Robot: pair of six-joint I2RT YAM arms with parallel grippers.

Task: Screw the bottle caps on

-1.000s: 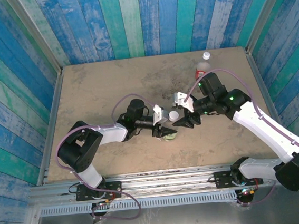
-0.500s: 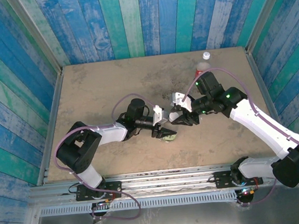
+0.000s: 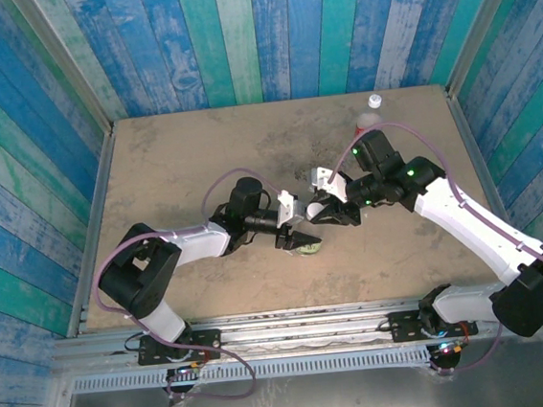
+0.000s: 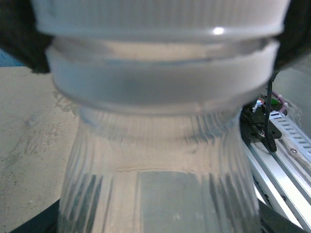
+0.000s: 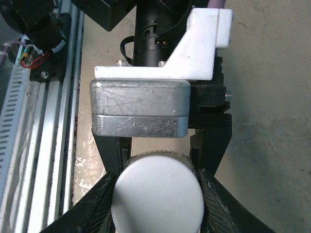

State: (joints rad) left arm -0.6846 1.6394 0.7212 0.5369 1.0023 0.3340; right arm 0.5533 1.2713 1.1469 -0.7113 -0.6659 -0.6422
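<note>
- So that the bottle cannot spin, my left gripper clamps it.
- My right gripper pinches the cap on top, ready to twist.

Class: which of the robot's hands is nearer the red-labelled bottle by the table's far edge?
Right. The right hand, around the fitted cap, lies left of and in front of the red-labelled bottle; the left hand, holding the bottle, sits farther left and farther from it.

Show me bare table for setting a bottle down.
Bare: the table far-left, from left arm to back wall; the near-right strip beside the right arm. Crowded: centre, left gripper and right gripper on bottle and cap; far-right corner, red-labelled bottle.
</note>
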